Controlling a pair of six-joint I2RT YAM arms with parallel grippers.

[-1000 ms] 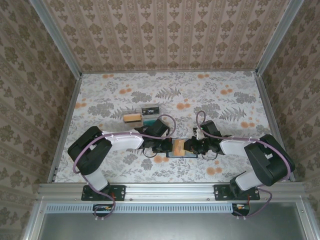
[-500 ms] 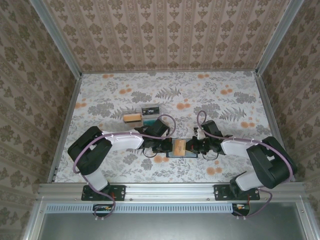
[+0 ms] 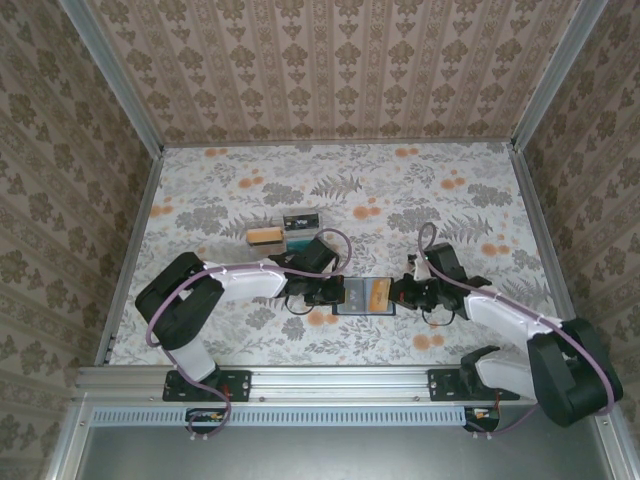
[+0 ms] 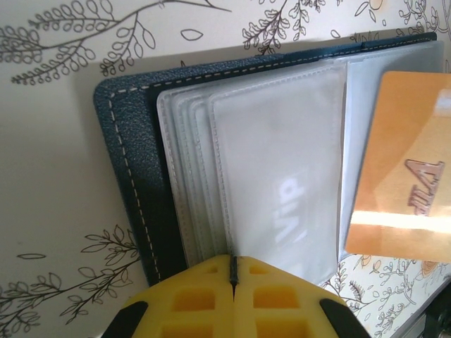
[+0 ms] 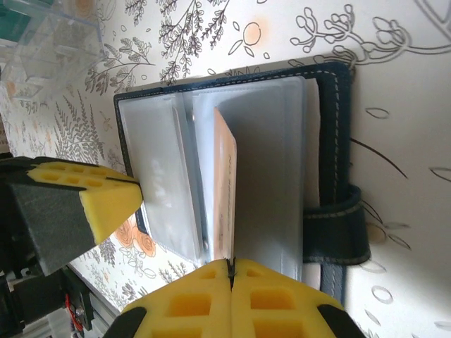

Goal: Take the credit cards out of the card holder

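While the left gripper (image 4: 232, 271), fingers pressed together, anchors the card holder (image 4: 134, 176) under its tips, the right gripper (image 5: 230, 271), fingers closed, pinches the orange credit card (image 5: 225, 183), presumably for withdrawal.

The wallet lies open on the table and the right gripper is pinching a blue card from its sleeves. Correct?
Not quite: the card is orange, not blue, as the right wrist view shows. The rest stands: the wallet lies open on the table and the right gripper pinches that card's edge.
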